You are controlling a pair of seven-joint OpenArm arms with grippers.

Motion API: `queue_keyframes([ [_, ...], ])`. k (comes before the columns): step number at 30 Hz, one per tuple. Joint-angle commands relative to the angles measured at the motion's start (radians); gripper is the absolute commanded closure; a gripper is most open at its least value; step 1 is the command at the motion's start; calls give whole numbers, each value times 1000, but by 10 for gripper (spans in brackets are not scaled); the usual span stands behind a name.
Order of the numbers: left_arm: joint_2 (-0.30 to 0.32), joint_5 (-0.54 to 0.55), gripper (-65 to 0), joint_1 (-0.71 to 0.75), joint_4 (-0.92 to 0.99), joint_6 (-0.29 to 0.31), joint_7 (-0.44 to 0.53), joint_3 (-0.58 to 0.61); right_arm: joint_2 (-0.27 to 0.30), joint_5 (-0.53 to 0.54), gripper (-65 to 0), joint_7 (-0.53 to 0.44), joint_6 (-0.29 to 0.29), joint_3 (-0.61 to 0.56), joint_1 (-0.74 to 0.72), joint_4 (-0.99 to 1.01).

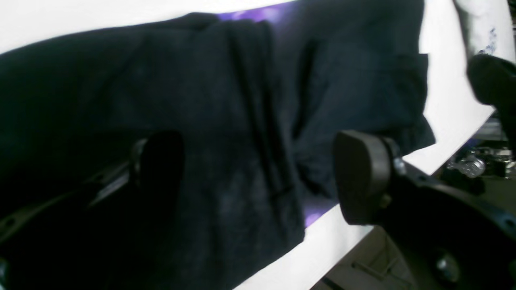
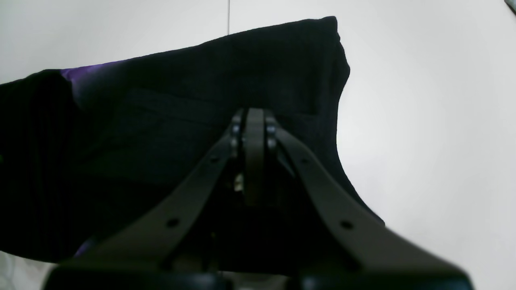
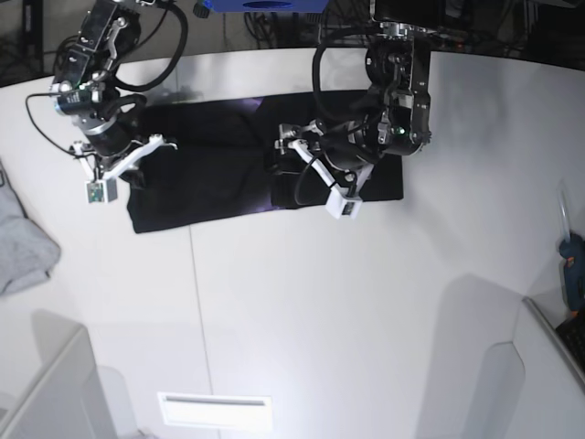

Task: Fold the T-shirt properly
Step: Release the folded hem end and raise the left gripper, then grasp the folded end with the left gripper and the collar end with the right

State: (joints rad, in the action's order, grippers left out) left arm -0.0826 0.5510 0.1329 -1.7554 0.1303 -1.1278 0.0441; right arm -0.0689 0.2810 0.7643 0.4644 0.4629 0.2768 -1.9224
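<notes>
The black T-shirt (image 3: 219,165) lies spread across the far half of the white table (image 3: 302,320), with its right part folded over. Purple print shows at its edges (image 1: 250,14) and at one corner (image 2: 88,72). My left gripper (image 1: 262,169) hangs well above the folded cloth (image 1: 242,121). Its jaws stand wide open with nothing between the pads (image 1: 360,177). In the base view this left gripper (image 3: 285,163) is near the shirt's middle. My right gripper (image 2: 254,121) is shut at the shirt's left end (image 3: 151,155). No cloth shows between its fingertips.
A light grey garment (image 3: 18,238) lies at the table's left edge. A blue object (image 3: 571,265) sits by the right edge and a white label (image 3: 215,412) near the front. The table's edge (image 1: 443,161) runs close beside the left gripper.
</notes>
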Motion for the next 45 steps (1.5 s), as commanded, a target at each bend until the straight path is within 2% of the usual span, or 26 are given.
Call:
queue_keyframes([
  [1,-4,19,-555,-14,-22,6,9,-2,7,13,0,-22,1,7,-14,-16],
  [3,-4,19,-550,-11,-39,6,9,-11,8,13,0,-22,1,7,-15,-16],
  [5,37,19,-477,-8,-70,6,9,-17,13,14,0,-22,1,7,-17,-16],
  [6,70,19,-398,0,-88,6,9,-31,14,14,0,-19,1,7,-24,-16],
  [7,93,19,-288,15,-104,6,10,-56,16,14,0,-6,1,7,-30,-16],
  [8,109,19,-184,29,-117,6,12,-86,17,14,-54,16,1,7,-34,-16],
  [9,126,19,-69,40,-130,6,12,-128,24,14,-137,42,3,7,-44,-16],
  [10,143,19,0,52,-134,6,12,-178,36,14,-224,76,4,7,-60,-15],
  [12,174,11,0,73,-136,6,12,-283,51,14,-354,133,41,9,-87,1],
  [13,192,11,0,86,-136,6,12,-321,53,14,-368,151,73,9,-101,10],
  [15,234,11,0,124,-136,6,15,-402,73,11,-356,205,121,23,-132,30],
  [18,267,11,0,184,-136,6,30,-513,80,13,-341,297,119,60,-187,88],
  [21,295,10,0,273,-134,6,145,-579,85,13,-342,314,121,98,-227,168],
  [23,321,10,0,333,-120,6,239,-579,85,13,-344,317,122,107,-241,194],
  [26,329,10,0,379,-53,6,364,-577,85,14,-345,320,122,102,-245,203],
  [33,341,10,0,399,64,7,521,-447,90,14,-345,323,122,106,-271,252],
  [36,341,10,0,397,56,7,546,-396,117,25,-345,347,124,107,-279,312],
  [39,335,10,0,388,53,7,547,-381,140,114,-345,350,147,107,-281,369],
  [45,332,11,0,385,18,7,546,-381,192,271,-342,370,147,106,-274,510],
])
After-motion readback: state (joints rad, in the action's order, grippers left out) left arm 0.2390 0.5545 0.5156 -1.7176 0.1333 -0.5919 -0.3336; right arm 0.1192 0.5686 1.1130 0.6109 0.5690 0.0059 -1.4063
